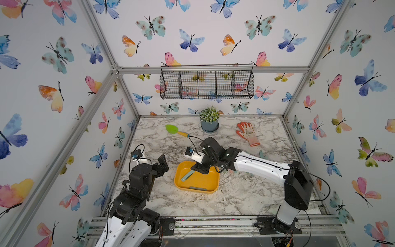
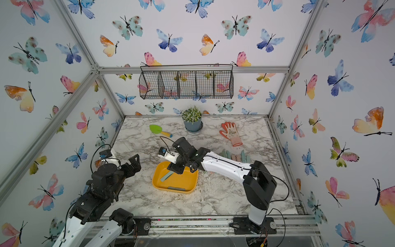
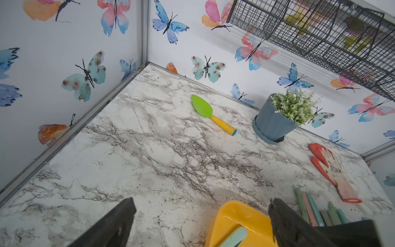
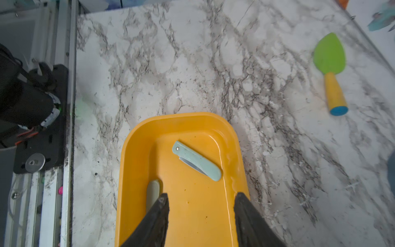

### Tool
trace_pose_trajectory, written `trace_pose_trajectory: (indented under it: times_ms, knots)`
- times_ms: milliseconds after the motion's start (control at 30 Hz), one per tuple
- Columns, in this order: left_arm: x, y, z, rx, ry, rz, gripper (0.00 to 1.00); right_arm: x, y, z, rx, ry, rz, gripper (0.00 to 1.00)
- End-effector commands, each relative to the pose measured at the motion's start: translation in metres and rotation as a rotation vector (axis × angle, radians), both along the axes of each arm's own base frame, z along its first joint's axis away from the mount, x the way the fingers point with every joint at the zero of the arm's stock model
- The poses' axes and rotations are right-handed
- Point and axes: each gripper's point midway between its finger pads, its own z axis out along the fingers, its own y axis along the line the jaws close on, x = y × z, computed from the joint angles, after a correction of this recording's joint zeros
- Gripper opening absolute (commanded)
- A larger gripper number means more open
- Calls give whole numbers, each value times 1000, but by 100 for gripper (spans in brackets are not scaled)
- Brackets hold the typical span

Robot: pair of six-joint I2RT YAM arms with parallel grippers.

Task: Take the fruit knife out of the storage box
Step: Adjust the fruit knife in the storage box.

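**Fruit knife inside storage box; both end effectors spread and empty**

Task item: The fruit knife (image 4: 196,160), a folding type with a mint-green handle and part of the blade edge showing along it, lies flat and diagonal on the floor of the storage box (image 4: 136,149). Both top views confirm this position (image 1: 187,175) (image 2: 166,176).

Storage box: It sits on the marble-pattern table (image 1: 235,192), near the middle and toward the front. A second knife (image 4: 152,192), grey-green, lies along one wall of the box, apart from the fruit knife.

Right end effector (image 4: 202,195): It is positioned over the storage box with its jaws spread and nothing between them. The fruit knife lies beyond the fingertips, untouched. In the right wrist view one finger overlaps the second knife; contact cannot be determined.

Left end effector (image 3: 203,201): Its jaws are spread wide and empty. In a top view it stands over bare table beside the storage box (image 1: 163,163), clear of it.

Other items: A green trowel (image 1: 177,130), a potted plant (image 1: 209,124) and an orange glove (image 1: 248,133) lie toward the back of the table. A row of pastel knives (image 2: 235,157) rests on the table behind the right arm. A black wire basket (image 1: 207,85) hangs on the back wall.
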Motion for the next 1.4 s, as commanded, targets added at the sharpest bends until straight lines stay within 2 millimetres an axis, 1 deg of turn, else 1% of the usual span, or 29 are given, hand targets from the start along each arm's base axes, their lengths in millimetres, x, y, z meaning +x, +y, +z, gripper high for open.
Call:
trace_pose_trajectory:
  times_ms: [0,233,300,433,633,967,1133,1367]
  knots:
    - [-4,9,8,-4,-24,40,98,2,3,-22,-104,-23,54,54]
    - [-7,13,11,-8,-37,61,98,4,23,-64,-227,-39,131,57]
    - [-7,14,11,-7,-36,63,98,4,27,-71,-250,-42,153,57]
    - [-7,14,12,-9,-37,65,98,5,27,-89,-300,-31,180,58]
    - [-7,14,12,-12,-42,64,98,6,27,-108,-338,-22,196,60]
    - [-6,11,11,-13,-38,44,98,10,31,-131,-396,-2,211,62]
    - [-6,11,12,-11,-40,46,99,9,29,-143,-437,27,217,63]
    - [-7,11,12,-12,-42,46,99,5,22,-148,-471,61,210,62]
